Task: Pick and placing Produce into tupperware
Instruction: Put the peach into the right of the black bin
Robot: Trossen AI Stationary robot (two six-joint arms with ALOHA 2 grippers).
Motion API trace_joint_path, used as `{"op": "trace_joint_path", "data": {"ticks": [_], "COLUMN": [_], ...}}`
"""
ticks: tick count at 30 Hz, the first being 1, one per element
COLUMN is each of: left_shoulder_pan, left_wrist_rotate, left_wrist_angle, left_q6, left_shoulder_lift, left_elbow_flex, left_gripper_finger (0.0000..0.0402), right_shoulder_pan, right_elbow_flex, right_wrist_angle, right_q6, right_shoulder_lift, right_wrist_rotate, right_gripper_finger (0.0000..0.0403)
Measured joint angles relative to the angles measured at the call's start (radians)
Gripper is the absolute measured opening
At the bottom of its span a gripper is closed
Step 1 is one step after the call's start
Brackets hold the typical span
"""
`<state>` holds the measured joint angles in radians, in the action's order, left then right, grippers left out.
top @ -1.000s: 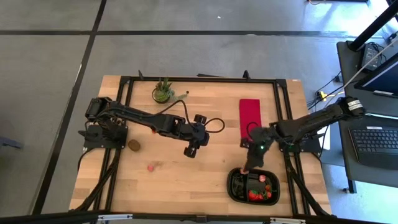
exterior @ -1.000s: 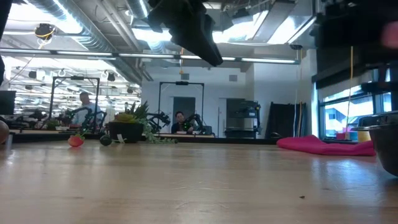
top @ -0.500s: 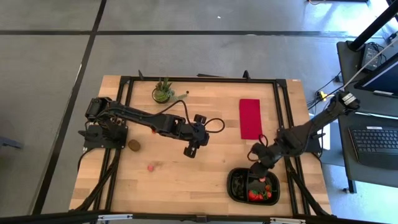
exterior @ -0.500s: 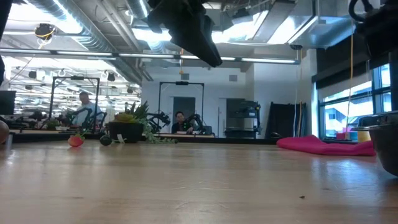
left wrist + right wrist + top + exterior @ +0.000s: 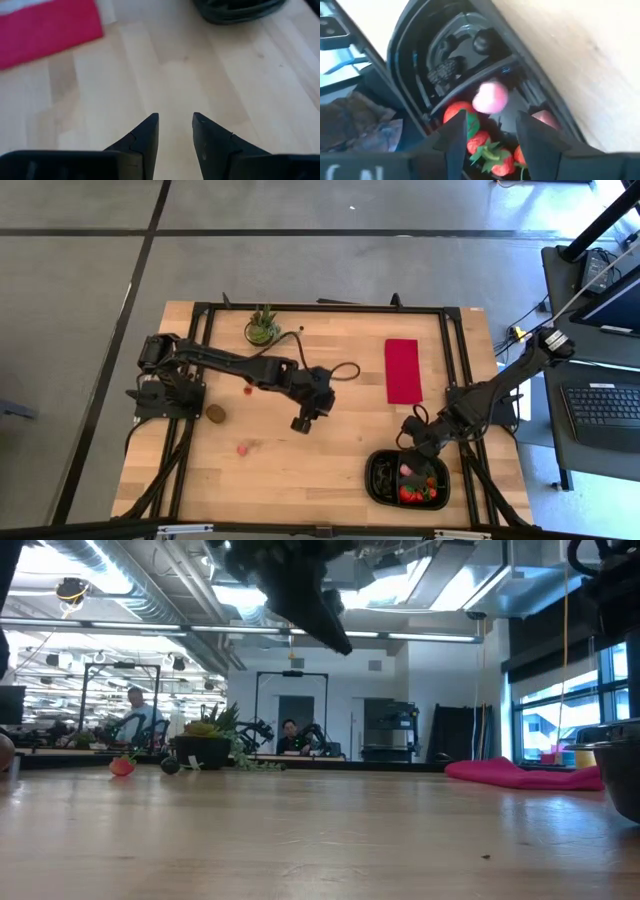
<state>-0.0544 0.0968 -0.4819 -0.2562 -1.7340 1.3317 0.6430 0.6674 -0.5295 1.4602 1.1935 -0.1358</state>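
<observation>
Produce is split between the table and the black tray (image 5: 372,480), which sits at the near right corner of the wooden table (image 5: 300,470). Several red strawberries (image 5: 410,493) lie in the tray's right compartment, and a pale pink piece (image 5: 490,97) shows just past the right gripper's tips over the divider, apart from both fingers; whether it rests on anything I cannot tell. A dark berry (image 5: 483,41) lies in the other compartment. The right gripper (image 5: 412,442) hangs over the tray's far edge with its fingers (image 5: 539,135) spread apart and nothing between them. Out on the left side of the table lie a brown kiwi (image 5: 215,414), a small pink piece (image 5: 241,448) nearer the front, and a tiny red piece (image 5: 248,390) beside the left arm. The left gripper (image 5: 299,423) hovers above the middle of the table, well apart from all of these, its two fingers (image 5: 145,137) parted over bare wood and holding nothing. A red cloth (image 5: 403,370) lies flat toward the far right, and a potted plant (image 5: 262,326) stands near the far edge.
</observation>
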Motion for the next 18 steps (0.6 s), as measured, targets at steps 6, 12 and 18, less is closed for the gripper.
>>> {"op": "trace_joint_path", "data": {"ticks": [6, 12, 18], "left_shoulder_pan": [0.055, 0.085, 0.074], "left_wrist_rotate": [0.0, -0.028, -0.11], "left_wrist_angle": [0.03, 0.129, 0.285], "left_q6": [0.046, 0.1, 0.174], "left_shoulder_lift": [0.015, 0.194, 0.489], "left_elbow_flex": [-0.021, -0.15, -0.402], "left_gripper_finger": [0.0103, 0.0095, 0.0088], "right_shoulder_pan": [-0.004, -0.014, -0.074], "right_elbow_flex": [0.0, 0.0, 0.0], "right_wrist_angle": [-0.027, -0.012, -0.002], "right_q6": [-0.051, -0.064, -0.194], "right_shoulder_lift": [0.01, 0.008, 0.005], "right_wrist_rotate": [0.045, 0.041, 0.088], "right_gripper_finger": [0.0195, 0.0194, 0.0193]}}
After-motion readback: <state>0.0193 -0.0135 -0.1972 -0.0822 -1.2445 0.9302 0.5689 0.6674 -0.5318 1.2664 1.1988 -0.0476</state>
